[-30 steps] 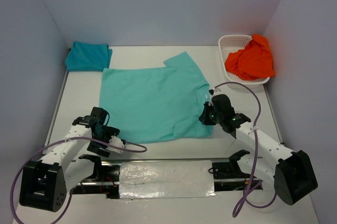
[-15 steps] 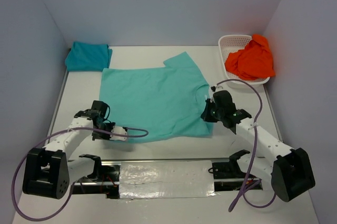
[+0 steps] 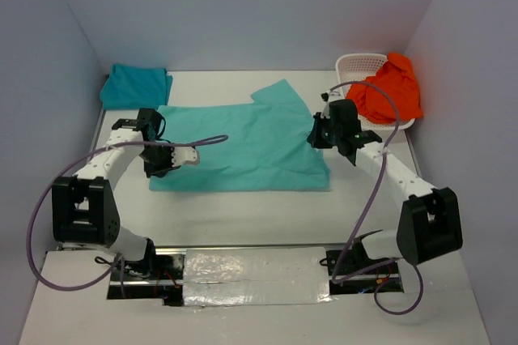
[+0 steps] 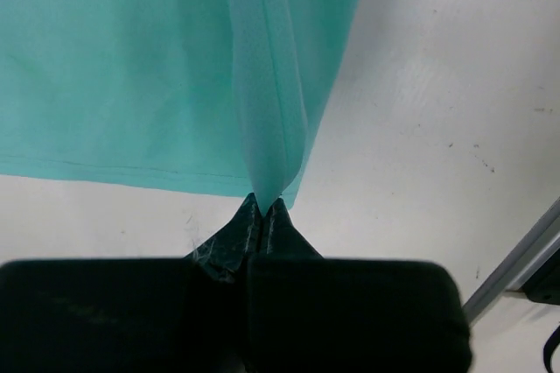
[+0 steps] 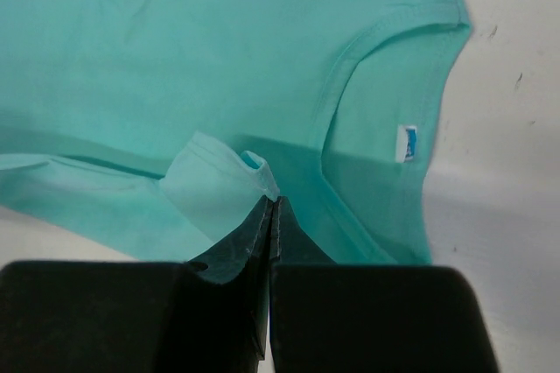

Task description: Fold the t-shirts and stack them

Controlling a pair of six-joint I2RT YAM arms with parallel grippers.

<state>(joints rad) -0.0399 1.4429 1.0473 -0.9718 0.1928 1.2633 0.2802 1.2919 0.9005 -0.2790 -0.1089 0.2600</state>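
- Since the earlier view, both arms have swung from the near edge toward the middle of the table [image 3: 243, 215]. The near part of the mint-aqua t-shirt [image 3: 243, 146] has come with them, so the shirt now looks shorter from front to back. The left fingers [image 4: 262, 214], open a moment ago, have closed.
- The mint-aqua t-shirt lies across the middle of the table. Its far part is flat and its collar points to the right.
- The left fingers are pinched shut on the shirt's edge at its left end. In the left wrist view the cloth rises from their tips in a narrow tented ridge.
- The right fingers [image 5: 269, 214] are also pinched shut, on a small tuck of cloth just beside the collar.
- Gripping both ends at once probably keeps the lifted edge straight, so it can be carried over as one clean fold.
- A teal t-shirt [image 3: 136, 86] sits folded at the far left corner, near the spread shirt. It is likely the base of the stack.
- An orange t-shirt [image 3: 392, 90] is heaped in a white basket [image 3: 356, 61] at the far right and spills over the rim, not yet folded.
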